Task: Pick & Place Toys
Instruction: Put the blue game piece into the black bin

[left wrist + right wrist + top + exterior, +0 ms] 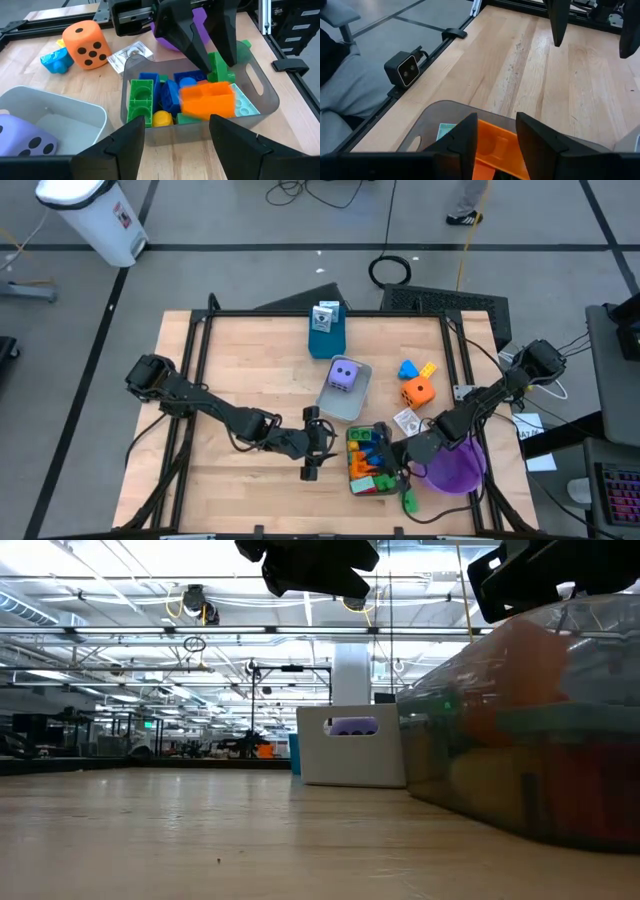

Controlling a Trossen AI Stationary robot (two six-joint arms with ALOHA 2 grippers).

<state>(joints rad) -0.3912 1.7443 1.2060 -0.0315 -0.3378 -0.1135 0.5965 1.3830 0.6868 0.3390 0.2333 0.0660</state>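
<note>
Orange brick (207,100) (one) under right hand (207,47)

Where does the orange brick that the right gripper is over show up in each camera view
High view: not clearly told apart among the bricks in the grey tray.
Low view: a blurred orange shape inside the tray at right.
Left wrist view: orange brick in the tray, below the right gripper.
Right wrist view: between that gripper's fingertips.
Shared landmark: the grey tray.
</note>
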